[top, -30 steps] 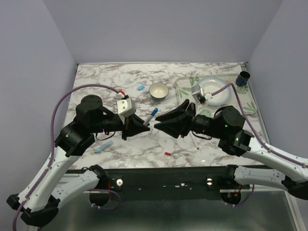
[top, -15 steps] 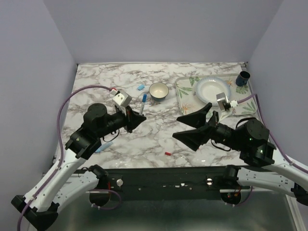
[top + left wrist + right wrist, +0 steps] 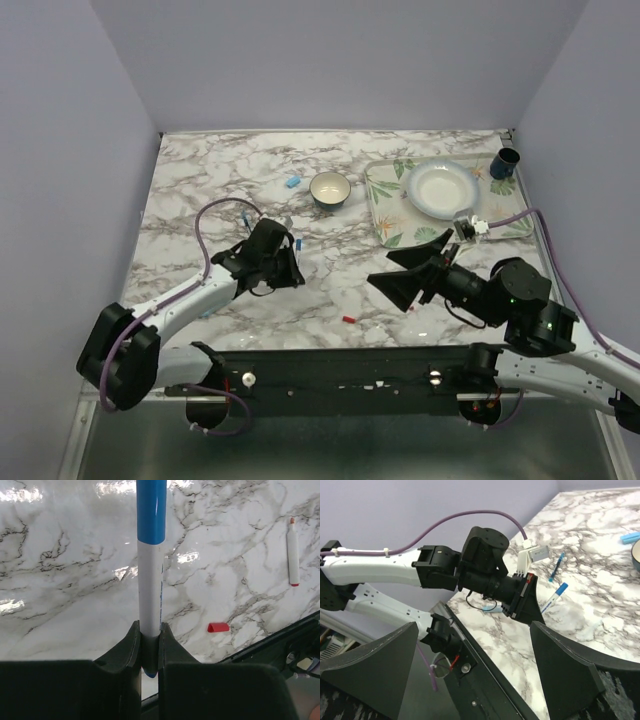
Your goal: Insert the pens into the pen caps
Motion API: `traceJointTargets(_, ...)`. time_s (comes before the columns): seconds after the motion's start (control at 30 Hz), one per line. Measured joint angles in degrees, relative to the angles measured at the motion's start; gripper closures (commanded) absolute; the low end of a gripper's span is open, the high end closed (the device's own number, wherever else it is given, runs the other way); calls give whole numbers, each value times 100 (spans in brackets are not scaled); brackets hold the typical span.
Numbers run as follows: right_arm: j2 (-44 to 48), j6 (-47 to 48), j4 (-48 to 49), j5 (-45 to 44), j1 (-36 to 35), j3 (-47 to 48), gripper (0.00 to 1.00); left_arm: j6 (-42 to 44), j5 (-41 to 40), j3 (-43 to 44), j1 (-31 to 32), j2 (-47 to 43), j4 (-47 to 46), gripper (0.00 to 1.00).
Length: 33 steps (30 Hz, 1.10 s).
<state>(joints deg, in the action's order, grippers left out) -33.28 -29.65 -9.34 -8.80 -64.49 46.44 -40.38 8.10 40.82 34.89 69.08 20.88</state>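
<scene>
On your bench (image 3: 200,180), near right, the right pincer (image 3: 405,263) gapes wide apart, empty. Left of centre, the left pincer (image 3: 148,630) is clamped on a white pen (image 3: 149,590) with a blue end. A red pen cap (image 3: 218,627) lies loose by the near edge.

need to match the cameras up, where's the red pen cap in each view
top external: red pen cap low centre, near the table's front edge.
left wrist: lower right, right of the blue-ended pen.
right wrist: not in it.
shared landmark: that blue-ended pen, gripped in the left claw.
</scene>
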Motion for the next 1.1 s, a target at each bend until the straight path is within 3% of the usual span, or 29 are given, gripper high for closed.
traceJointTargets(0.2,20,-15,-133,-142,0,-42,0,-391,7,-179,35,839,-455,98)
traceJointTargets(0.37,33,-37,-155,-195,-2,-146,0,-544,37,-68,181,1482,-610,79)
traceJointTargets(0.63,-85,-111,-350,-249,-2,-151,0,-595,-160,343,232,1919,-636,64)
traceJointTargets(0.73,-216,-168,-470,-275,-2,-151,0,-599,-219,498,232,2039,-621,54)
traceJointTargets(1.1,-629,-385,-1147,-667,0,-129,3,-369,-396,1088,236,1668,74,45)
